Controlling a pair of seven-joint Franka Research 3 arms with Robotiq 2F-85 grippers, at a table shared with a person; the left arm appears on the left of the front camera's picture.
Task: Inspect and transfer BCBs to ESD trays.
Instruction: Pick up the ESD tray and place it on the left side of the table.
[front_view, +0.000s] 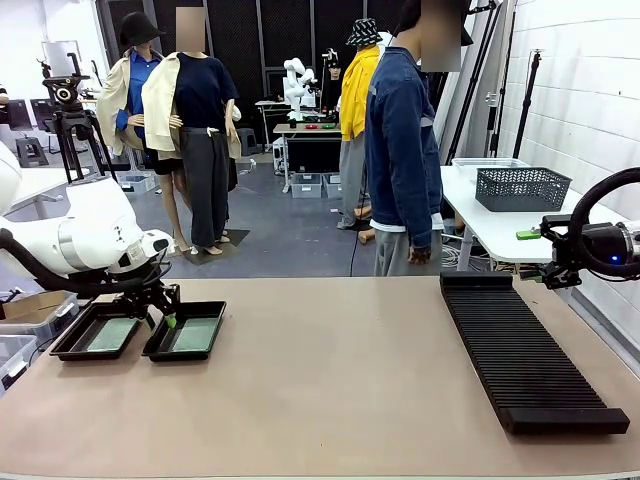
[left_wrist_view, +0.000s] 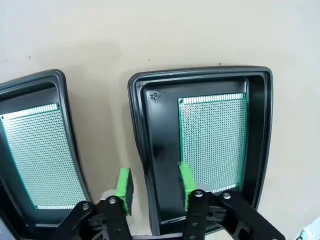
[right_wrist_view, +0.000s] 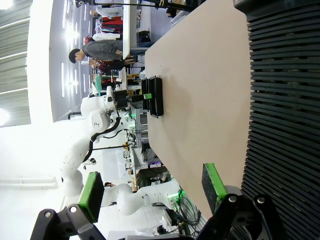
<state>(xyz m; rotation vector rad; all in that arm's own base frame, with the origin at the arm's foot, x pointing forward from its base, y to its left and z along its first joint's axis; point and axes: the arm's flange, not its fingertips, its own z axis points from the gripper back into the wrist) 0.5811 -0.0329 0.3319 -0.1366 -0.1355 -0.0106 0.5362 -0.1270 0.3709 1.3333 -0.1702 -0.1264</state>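
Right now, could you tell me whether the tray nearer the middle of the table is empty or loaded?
Loaded. A green circuit board lies flat on the floor of that black tray, inside its walls.

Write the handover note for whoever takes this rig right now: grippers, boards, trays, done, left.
Left gripper: jaws apart, holding nothing, straddling the left wall of the right-hand tray.
Right gripper: open, empty, at the table's right edge beside the long ribbed rack.
Boards: one green board lies flat in the right-hand tray, the other board lies flat in the left-hand tray. The trays sit side by side at the table's left.
Done: both boards are in trays.
Left: lift the left arm clear; nothing else appears to need moving.
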